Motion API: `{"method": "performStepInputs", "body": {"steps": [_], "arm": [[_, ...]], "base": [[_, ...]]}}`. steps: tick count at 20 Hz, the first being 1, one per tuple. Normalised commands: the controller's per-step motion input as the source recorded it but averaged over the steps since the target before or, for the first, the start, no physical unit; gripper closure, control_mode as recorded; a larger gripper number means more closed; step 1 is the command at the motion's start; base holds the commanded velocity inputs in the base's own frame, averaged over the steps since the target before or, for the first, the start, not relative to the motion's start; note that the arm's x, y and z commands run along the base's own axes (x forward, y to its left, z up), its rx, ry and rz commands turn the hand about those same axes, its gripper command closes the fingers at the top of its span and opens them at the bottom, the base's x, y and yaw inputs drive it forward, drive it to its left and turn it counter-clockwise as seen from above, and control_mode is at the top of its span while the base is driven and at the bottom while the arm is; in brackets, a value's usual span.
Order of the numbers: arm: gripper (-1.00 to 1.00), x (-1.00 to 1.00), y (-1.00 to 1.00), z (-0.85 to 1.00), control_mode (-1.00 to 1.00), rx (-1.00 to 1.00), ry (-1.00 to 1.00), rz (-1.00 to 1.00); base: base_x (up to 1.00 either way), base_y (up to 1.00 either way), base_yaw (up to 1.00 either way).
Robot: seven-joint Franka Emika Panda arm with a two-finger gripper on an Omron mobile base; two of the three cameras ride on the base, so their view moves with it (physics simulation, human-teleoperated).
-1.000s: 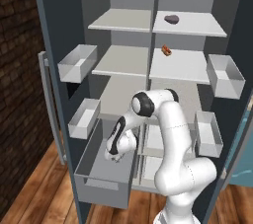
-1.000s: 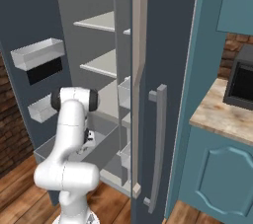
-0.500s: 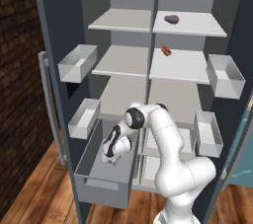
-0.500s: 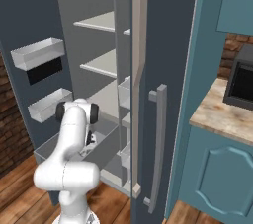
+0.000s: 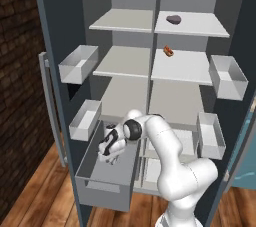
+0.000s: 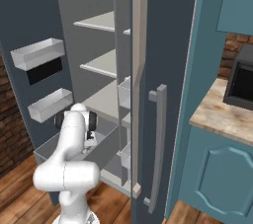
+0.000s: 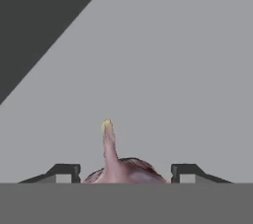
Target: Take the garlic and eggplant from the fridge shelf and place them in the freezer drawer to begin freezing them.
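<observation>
The garlic (image 7: pixel 121 168), a pale pinkish bulb with a thin pointed stem, sits between my fingertips (image 7: pixel 63 170) in the hand view, filling the gap between them. My gripper (image 5: pixel 108 155) is shut on it, low inside the open freezer drawer (image 5: pixel 102 192), just above the grey drawer floor (image 7: pixel 163 80). From the right base view the gripper (image 6: pixel 89 141) shows partly behind my arm. The eggplant (image 5: pixel 173 19), a dark oval lump, lies on the upper right fridge shelf (image 5: pixel 202 25), far above the gripper.
A small orange-red item (image 5: pixel 168 50) lies on the shelf below the eggplant. Pale door bins (image 5: pixel 79 63) (image 5: pixel 227 75) hang on both open doors, with lower ones (image 5: pixel 86 119) (image 5: pixel 211 133) flanking the drawer. The right fridge door edge and handle (image 6: pixel 157 144) stand close to my right.
My arm has folded down and the hand has stayed with the garlic inside the drawer. Eggplant and orange-red item have not moved.
</observation>
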Motion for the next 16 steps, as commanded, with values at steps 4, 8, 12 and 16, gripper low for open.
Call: {"method": "performStepInputs", "body": {"steps": [4,8,12,16], "arm": [[-1.00,-0.42,0.00,0.09,-1.00,0.00,-0.11,0.00],[-1.00,-0.88,-0.03,0.36,-1.00,0.00,-0.23,0.00],[-1.00,-1.00,-0.03,0.81,-1.00,0.00,-0.33,-0.04],[-1.00,-1.00,-0.10,1.00,-1.00,0.00,-0.37,-0.07]], "base": [[0.00,0.00,0.00],[0.00,0.00,0.00],[0.00,0.00,0.00],[0.00,0.00,0.00]]}}
